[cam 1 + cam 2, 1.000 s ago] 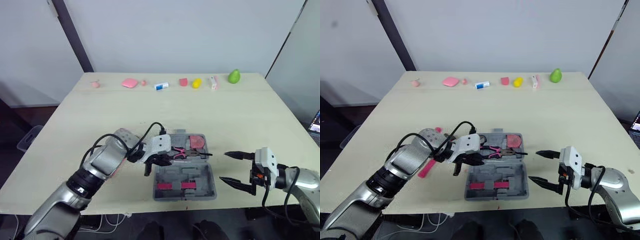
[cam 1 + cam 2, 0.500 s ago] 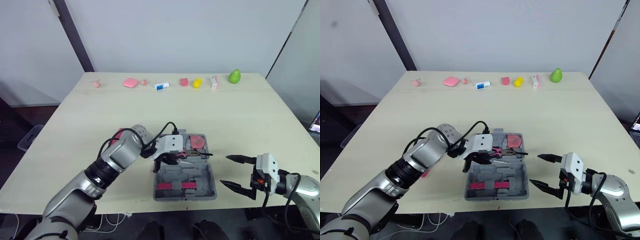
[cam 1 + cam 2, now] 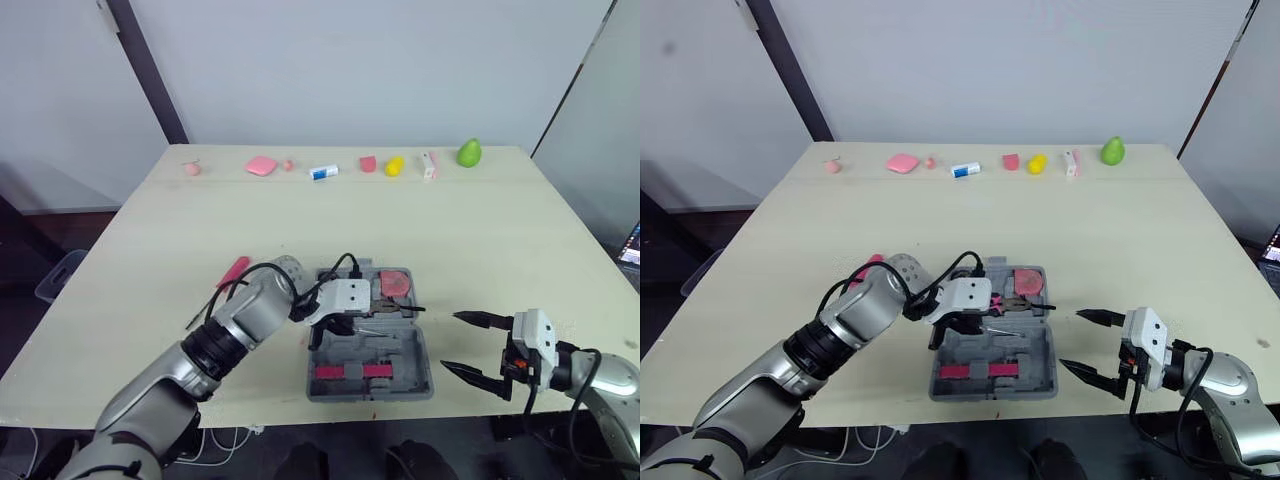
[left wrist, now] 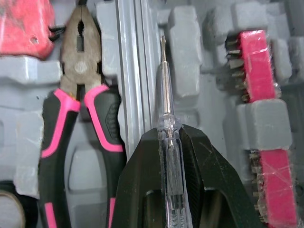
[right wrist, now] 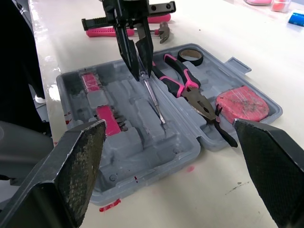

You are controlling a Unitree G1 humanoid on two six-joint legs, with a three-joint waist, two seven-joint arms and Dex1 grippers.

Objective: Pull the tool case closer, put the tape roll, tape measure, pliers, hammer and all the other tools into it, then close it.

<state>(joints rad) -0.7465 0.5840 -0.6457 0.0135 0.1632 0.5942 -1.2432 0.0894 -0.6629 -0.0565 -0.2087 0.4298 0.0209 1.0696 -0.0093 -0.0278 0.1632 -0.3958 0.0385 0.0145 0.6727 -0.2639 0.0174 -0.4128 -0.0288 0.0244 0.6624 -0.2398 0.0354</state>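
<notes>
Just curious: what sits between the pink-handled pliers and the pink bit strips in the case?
A clear-handled screwdriver, held by the left fingers, as the left wrist view shows.

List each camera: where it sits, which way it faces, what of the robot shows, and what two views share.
Eye views: on the head, facing forward and down at the table; left hand over the open tool case, right hand beside it.
Left wrist view: on that wrist, looking along its fingers, shut on a screwdriver, into the case.
Right wrist view: on that wrist, looking between its open fingers across the case.
Shared: both wrist views show the screwdriver and pliers.
</notes>
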